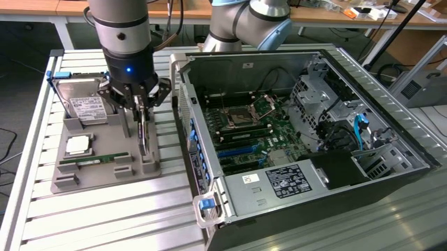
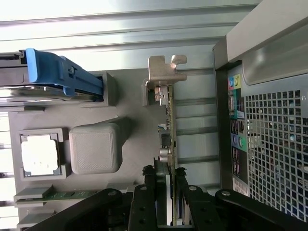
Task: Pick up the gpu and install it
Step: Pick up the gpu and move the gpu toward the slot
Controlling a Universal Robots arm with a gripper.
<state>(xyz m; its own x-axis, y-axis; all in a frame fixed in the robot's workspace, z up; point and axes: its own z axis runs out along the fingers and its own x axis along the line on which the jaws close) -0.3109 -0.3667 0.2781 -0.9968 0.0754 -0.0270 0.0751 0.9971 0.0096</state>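
One corner of the hard drive (image 1: pixel 87 107), at the exterior view's left, is covered by the gripper, and its label print is too small to read. It leans in the grey tray (image 1: pixel 104 178), with the processor (image 1: pixel 78 145) and the slim memory stick (image 1: pixel 94 159) in front of it, each in its own recess.

Just to the right, the gripper (image 1: pixel 143 102) hangs straight down over the gpu (image 1: pixel 143 133), which stands on edge in the tray's slot. Seen edge-on, the card is little more than a thin strip, and its cooler face cannot be made out. In the wrist view the gripper (image 2: pixel 166 182) has its jaws clamped on the card's upper edge, with a black finger (image 2: pixel 150 185) pressed to each side, so that stretch of the gpu (image 2: pixel 167 139) is covered. Its silver bracket (image 2: pixel 164 72) is at the far end, against a tray post. Whether the card's lower edge sits fully in the slot cannot be told.

Further right stands the open computer case (image 1: pixel 244 68), with its motherboard (image 1: pixel 258 130) exposed and its near corner cut off by the frame. A second arm (image 1: pixel 252 23) rises behind it, its top out of frame.

Everything rests on a table (image 1: pixel 104 219) of pale metal slats. Wooden benches (image 1: pixel 28 6) run along the back, above a dark floor (image 1: pixel 21 52).
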